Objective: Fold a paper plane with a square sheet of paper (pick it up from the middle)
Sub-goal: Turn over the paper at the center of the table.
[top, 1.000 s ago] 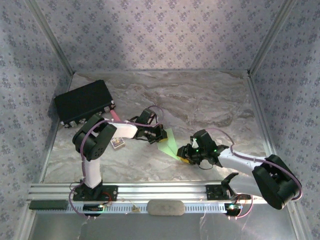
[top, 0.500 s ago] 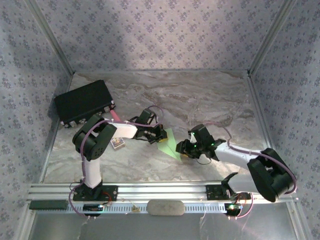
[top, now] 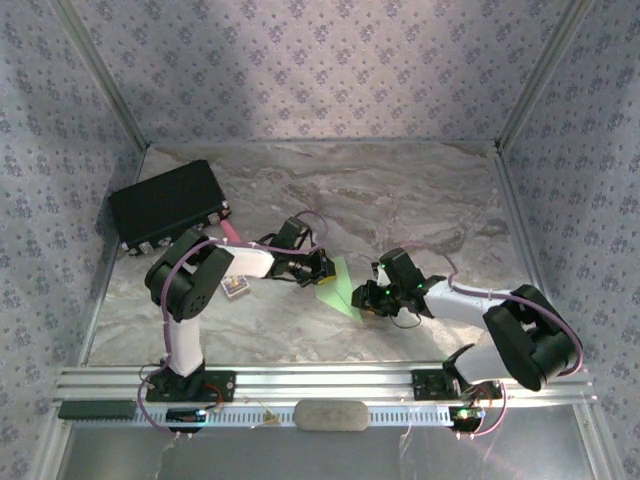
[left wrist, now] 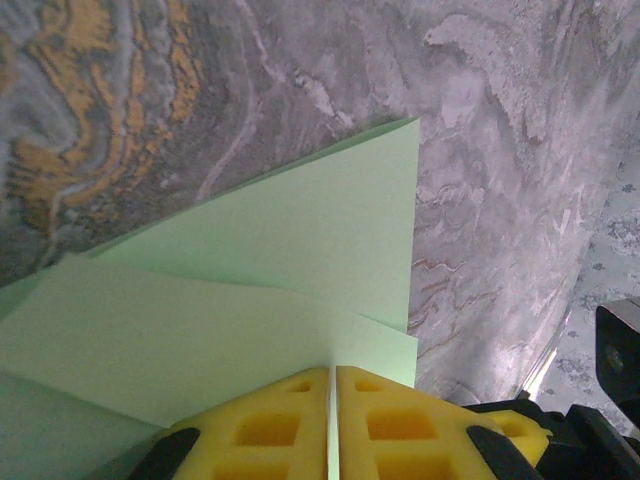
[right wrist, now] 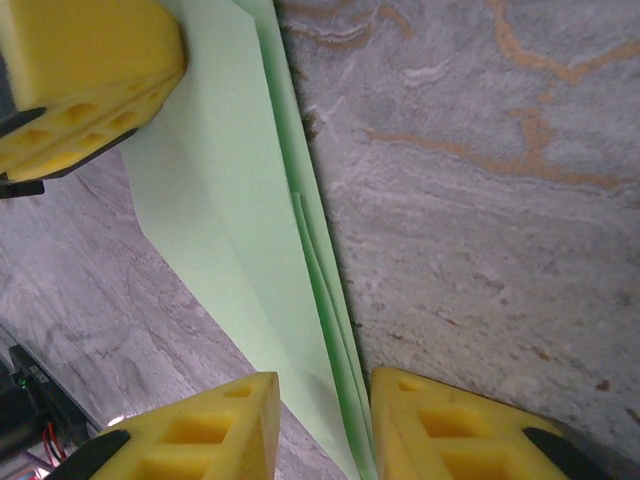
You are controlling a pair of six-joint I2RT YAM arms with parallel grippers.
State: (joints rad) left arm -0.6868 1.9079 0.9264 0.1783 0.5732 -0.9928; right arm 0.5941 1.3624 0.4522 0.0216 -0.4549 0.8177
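Folded green paper [top: 343, 285] between both arms, just toward 6 o'clock from mid-surface.
From above, the marbled surface [top: 420, 190] lies bare toward 12 and 2 o'clock, with a black box [top: 168, 203] at 10 o'clock. The wrist views add the grips. The left jaws are pinched shut on the paper's 10 o'clock edge. The right jaws stand parted, straddling its layered folded edge at 4 o'clock.
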